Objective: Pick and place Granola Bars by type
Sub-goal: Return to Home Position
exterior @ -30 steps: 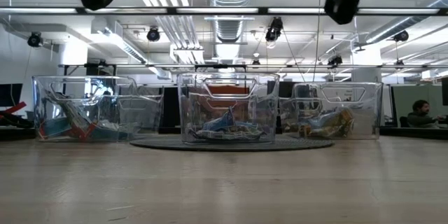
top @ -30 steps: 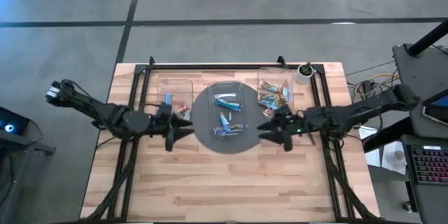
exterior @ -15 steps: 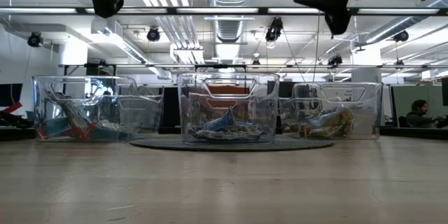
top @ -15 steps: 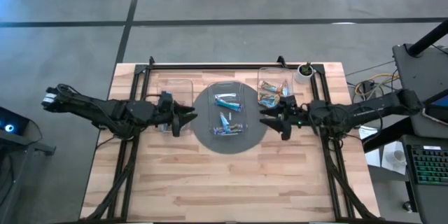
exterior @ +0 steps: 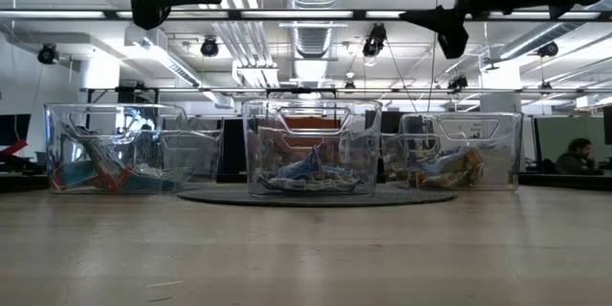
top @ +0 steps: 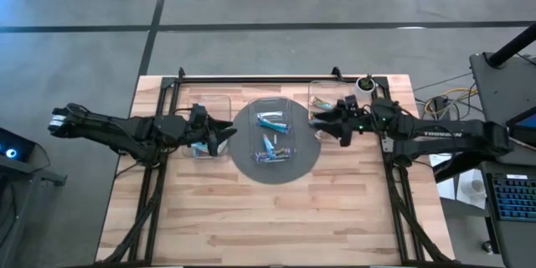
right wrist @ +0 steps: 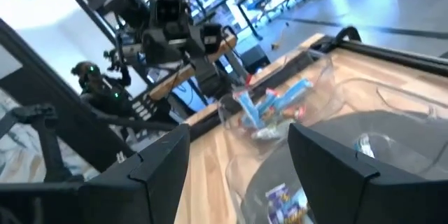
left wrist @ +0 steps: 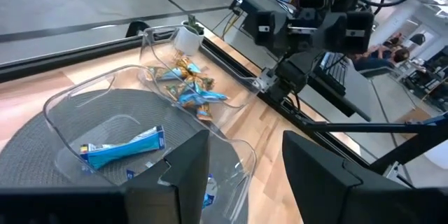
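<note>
Both arms are up and carrying nothing. The left hand (top: 224, 134) hovers over the inner end of the left clear bin (top: 209, 98), fingers (left wrist: 183, 178) apart with nothing between them. The right hand (top: 317, 125) hovers over the inner edge of the right clear bin (top: 331, 84), fingers (right wrist: 157, 175) also apart and empty. In the low view both hang well above the bin rims, no contact.

All granola bars (top: 270, 122) sit in bins, none loose on the tabletop (top: 251, 218). The middle bin (top: 273, 100), standing on the round grey plate (top: 301, 164), holds light-blue bars plus a silvery multicoloured one. The right bin holds tan/gold bars (left wrist: 183, 77) with some blue showing among them. The left bin shows red-and-blue wrappers (exterior: 100, 170) through its wall, count not readable.

Judgement: placing looks over and the step in hand is likely the return to home.

Risks from here:
- A hand dipping as it swings back over a bin could clip the thin clear wall. The bins look light, so one could slide or tip and spill sorted bars.
- The hands face each other across the middle bin, so any inward drift could bring them into contact.
- The small potted plant (top: 364, 86) stands just beside the right bin, close to the right arm. A wide swing could knock it.
- Sorting may be incomplete: the middle bin has two wrapper types and the right bin looks mixed. Homing now would leave that.
</note>
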Available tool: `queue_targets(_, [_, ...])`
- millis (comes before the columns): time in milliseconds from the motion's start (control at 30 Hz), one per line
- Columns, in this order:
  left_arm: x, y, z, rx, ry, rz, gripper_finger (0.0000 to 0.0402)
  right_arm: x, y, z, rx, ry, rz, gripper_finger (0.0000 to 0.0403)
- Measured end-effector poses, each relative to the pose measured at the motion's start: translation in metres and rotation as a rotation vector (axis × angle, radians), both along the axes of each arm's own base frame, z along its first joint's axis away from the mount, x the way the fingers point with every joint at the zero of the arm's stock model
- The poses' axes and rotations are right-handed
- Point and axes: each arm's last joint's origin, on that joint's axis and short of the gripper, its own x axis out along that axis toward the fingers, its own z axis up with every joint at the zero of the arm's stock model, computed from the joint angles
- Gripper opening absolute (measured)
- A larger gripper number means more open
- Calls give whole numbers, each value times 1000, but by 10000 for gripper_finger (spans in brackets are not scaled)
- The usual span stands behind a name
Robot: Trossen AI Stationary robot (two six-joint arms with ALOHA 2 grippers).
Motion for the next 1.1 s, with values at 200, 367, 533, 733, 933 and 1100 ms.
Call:
queue_targets(200, [0, 0, -1, 4, 4, -1, 163, -9, 16, -3, 4, 24, 51, 233])
queue_targets(367, [0, 0, -1, 4, 5, -4, 163, -15, 29, -12, 20, 25, 23, 233])
queue_targets(533, [0, 0, -3, 3, 11, -7, 163, -26, 33, -24, 33, 11, 27, 233])
queue_targets(733, [0, 0, -4, 1, 13, -14, 163, -48, 34, -42, 49, -36, 25, 233])
queue_targets(933, [0, 0, -4, 0, 13, -14, 163, -64, 34, -59, 68, -91, 27, 233])
queue_targets(1100, [0, 0, -5, 0, 17, -14, 163, -72, 34, -63, 63, -145, 28, 233])
